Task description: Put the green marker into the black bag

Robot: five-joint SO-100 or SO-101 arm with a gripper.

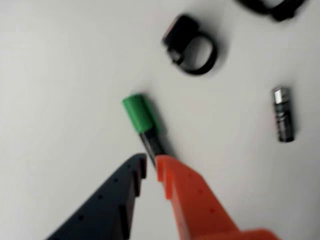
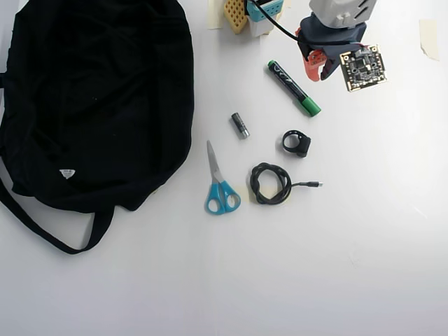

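Narrow-gapped jaws of gripper (image 1: 151, 167) empty, tips straddling marker (image 2: 293, 88) barrel near counter's top edge; best lowered square over barrel, clamped mid-length, then carried to bag (image 2: 98, 105) at left edge.

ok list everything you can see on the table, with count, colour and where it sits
black bag: 1, black, left side of the overhead view, strap trailing below it
green marker: 1, black barrel with green cap, upper middle, lying diagonally
grey-and-black cylinder: 1, right of the bag
scissors: 1, blue handles, centre
coiled cable: 1, black, right of the scissors
black ring-shaped piece: 1, below the marker's cap
tape strip: 1, pale, top right edge
table: 1, white
gripper: 1, one black finger, one orange, at the marker's barrel in the wrist view; grip unclear
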